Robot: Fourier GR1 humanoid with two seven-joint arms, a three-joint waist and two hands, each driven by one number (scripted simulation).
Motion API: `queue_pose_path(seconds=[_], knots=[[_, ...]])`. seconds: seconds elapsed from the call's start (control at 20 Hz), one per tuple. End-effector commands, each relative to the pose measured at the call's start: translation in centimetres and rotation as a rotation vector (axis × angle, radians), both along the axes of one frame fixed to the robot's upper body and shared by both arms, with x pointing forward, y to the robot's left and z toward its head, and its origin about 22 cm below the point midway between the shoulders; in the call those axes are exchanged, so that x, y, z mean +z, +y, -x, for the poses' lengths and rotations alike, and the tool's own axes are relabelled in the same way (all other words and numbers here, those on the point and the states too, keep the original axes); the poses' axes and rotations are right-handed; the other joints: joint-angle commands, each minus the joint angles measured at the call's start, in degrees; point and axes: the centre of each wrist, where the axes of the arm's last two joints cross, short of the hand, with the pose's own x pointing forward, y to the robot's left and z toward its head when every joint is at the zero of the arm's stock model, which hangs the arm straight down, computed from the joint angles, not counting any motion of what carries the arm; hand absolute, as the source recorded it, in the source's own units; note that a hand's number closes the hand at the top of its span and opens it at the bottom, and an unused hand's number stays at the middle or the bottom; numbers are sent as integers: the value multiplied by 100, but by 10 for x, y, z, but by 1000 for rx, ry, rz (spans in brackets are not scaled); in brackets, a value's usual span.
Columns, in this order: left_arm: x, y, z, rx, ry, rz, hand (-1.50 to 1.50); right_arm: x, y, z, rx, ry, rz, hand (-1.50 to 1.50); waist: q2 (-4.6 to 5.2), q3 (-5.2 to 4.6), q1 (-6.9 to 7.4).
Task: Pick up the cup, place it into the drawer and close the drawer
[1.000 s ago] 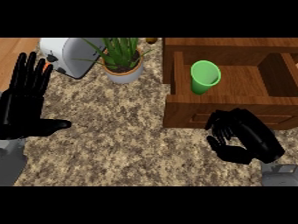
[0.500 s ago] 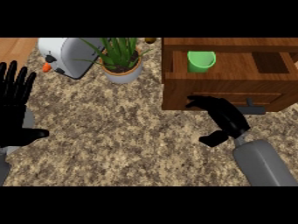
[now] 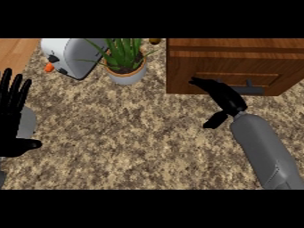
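The wooden drawer (image 3: 240, 79) at the upper right stands pushed in, its front flush with the cabinet (image 3: 240, 53), and its dark handle (image 3: 249, 89) shows. The green cup is hidden from view. My right hand (image 3: 221, 94) stretches out with straight fingers whose tips touch the drawer front at its left side, thumb hanging down. My left hand (image 3: 6, 118) is open at the left edge, fingers up, resting.
A silver toaster (image 3: 72, 55) sits at the upper left of the speckled counter (image 3: 128, 133). A potted green plant (image 3: 125, 62) stands between the toaster and the cabinet. Wooden floor shows beyond the counter's left edge.
The drawer slid from open to pushed in, and the green cup went out of sight inside it. My right hand moved forward against the drawer front. The left hand drifted slightly left.
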Motion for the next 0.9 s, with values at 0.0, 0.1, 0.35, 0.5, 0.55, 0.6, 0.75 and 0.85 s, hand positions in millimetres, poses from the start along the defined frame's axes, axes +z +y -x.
queue_pose_path(seconds=[0.0,0.1,0.35,0.5,0.55,0.6,0.75,0.85], knots=[[3,6,-2,-5,6,-11,-150,7,0,-24,8,56,-50,-150,41,25,6],[-3,1,8,-23,3,5,-150,14,-8,-34,-20,54,-43,-150,65,28,100],[5,-6,-1,-36,-18,-4,-150,37,-40,-48,-25,73,-12,-150,113,33,191],[5,1,-8,-50,-9,3,-150,39,-44,-50,-37,74,-23,-150,155,35,240],[-2,-7,-11,-45,-30,1,-150,57,-47,-59,-36,73,-27,-150,184,34,266],[-4,-9,-8,-62,-15,-1,-150,31,-44,-47,-44,63,-21,-150,193,38,293],[-10,-12,-10,-44,9,0,-150,49,-57,-54,-39,64,-29,-150,184,36,252],[-7,-8,-8,-52,-17,-10,-150,72,-65,-63,-66,70,-36,-150,214,37,371]])
